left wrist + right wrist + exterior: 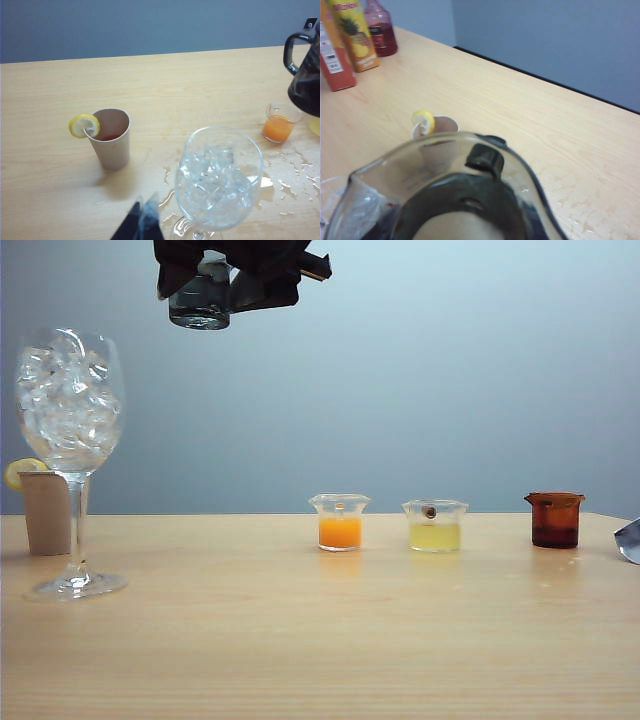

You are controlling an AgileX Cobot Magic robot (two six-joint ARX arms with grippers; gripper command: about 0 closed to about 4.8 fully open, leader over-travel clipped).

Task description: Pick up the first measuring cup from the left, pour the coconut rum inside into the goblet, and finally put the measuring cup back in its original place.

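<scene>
Exterior view: my right gripper (205, 285) hangs high over the table (300, 640), above its left half, clenched on the measuring cup (201, 302), which is well off the wood and sits to the upper right of the goblet (70, 440). Goblet stands near the left edge, bowl packed with ice, a paper cup (45, 512) with a lemon slice (20, 471) just behind it. Along the back edge, left to right: orange cup (340, 522), pale yellow cup (435, 526), amber cup (555, 520). Left wrist view: only dark tips of my left gripper (142, 222) show at the frame's edge, close together, nothing seen between them; I cannot tell whether it is fully closed. The goblet (218, 182) is just beside them, the paper cup (111, 137) and lemon (83, 125) further off, the orange cup (279, 122) beyond, droplets of liquid (295, 175) spread on the wood between the goblet and the orange cup. The dark measuring cup (305, 65) with its handle shows raised at one side. Right wrist view: the measuring cup (450, 200) fills the near field, rim and spout plain, gripped in my right gripper. Past it, the paper cup (437, 127) with lemon (423, 121); at the far corner a red carton (334, 50), a pineapple juice carton (356, 35) and a red bottle (381, 29).
</scene>
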